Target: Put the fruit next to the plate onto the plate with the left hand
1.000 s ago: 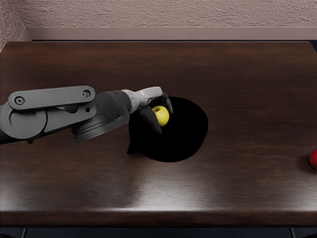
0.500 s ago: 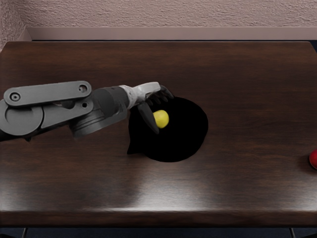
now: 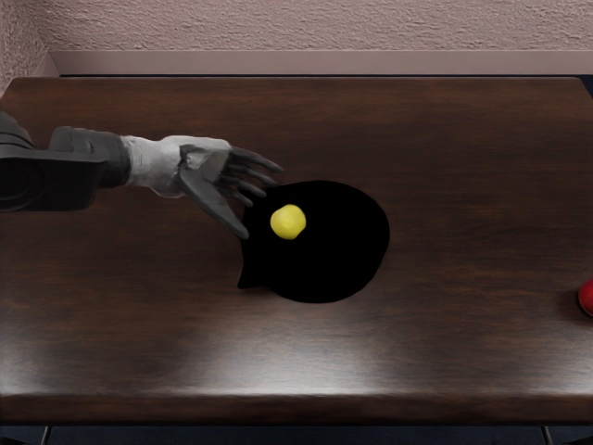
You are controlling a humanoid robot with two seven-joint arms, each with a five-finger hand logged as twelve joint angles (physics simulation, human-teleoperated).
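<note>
A small yellow fruit [image 3: 288, 222] lies on the left part of the black plate [image 3: 334, 260], which sits near the middle of the dark wooden table [image 3: 445, 139]. My left hand [image 3: 236, 185] hovers just left of the plate, fingers spread and holding nothing, a short gap away from the fruit. Its arm comes in from the left edge. The right arm is out of view.
A red fruit [image 3: 586, 298] shows partly at the right edge of the table. A pink wall runs behind the table's far edge.
The left hand let go of the yellow fruit on the plate, opened its fingers and pulled back to the left. The fruit shifted slightly left on the plate.
</note>
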